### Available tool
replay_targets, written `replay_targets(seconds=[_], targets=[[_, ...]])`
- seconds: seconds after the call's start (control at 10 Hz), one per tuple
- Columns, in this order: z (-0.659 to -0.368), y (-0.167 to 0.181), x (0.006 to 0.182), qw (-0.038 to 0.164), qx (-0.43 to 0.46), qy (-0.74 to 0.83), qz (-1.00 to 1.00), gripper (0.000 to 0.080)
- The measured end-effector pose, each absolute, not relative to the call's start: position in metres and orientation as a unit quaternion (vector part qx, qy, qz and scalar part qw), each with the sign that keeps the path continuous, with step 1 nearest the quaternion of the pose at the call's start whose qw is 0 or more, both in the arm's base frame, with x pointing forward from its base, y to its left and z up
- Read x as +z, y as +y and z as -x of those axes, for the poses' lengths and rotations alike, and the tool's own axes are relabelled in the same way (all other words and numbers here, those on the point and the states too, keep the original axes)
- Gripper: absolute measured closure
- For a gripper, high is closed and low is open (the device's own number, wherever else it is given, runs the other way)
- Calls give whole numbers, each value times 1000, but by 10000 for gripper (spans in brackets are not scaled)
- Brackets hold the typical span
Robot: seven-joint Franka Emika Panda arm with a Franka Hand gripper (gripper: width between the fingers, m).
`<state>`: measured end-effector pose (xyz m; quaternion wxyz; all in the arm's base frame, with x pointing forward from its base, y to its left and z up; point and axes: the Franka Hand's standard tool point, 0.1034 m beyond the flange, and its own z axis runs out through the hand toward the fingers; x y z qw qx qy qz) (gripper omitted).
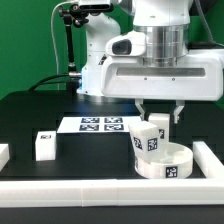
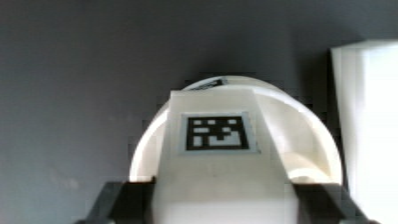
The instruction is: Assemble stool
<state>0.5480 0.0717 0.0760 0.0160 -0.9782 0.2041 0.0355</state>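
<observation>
While the pincer (image 1: 161,114) is hanging low over the exterior view's right part of the black tabletop (image 1: 30,115), it is clamping a small white rectangular plastic leg block (image 1: 151,137) between its two fingers, with its jaws drawn in close on the block's sides. The leg block is standing with its long axis close to upright, leaning slightly. Its lower end is pointing down at the low round white plastic ring-shaped seat (image 1: 168,163), which is resting on the tabletop just below. Whether block and seat are touching I cannot tell.

In the wrist view the leg block (image 2: 217,150) is running lengthwise away from the pincer (image 2: 217,205). The dark fingers (image 2: 121,203) are pressing on either side of its near end, and the seat (image 2: 310,135) is showing as a rounded white form around it.

The leg block is showing a black-and-white square tag on the face turned to the wrist camera, and another on the side seen in the exterior view. The seat is carrying similar tags on its outer wall.

A second white leg block (image 1: 45,146) is sitting well apart, toward the exterior view's left. The marker board (image 1: 100,124) is lying behind, and a long white border rail (image 1: 100,190) is running along the near edge.
</observation>
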Motion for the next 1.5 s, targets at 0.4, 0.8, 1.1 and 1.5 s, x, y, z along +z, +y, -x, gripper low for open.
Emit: replay_targets(seconds=[0.4,0.8,1.1,1.5], targets=[[-546,103,77,3,24,349,937,459],[-548,109,77,31,20,504,863,459],[-550,110,77,49,25,612,789,459],[-550,113,77,55,33,637,769,290]])
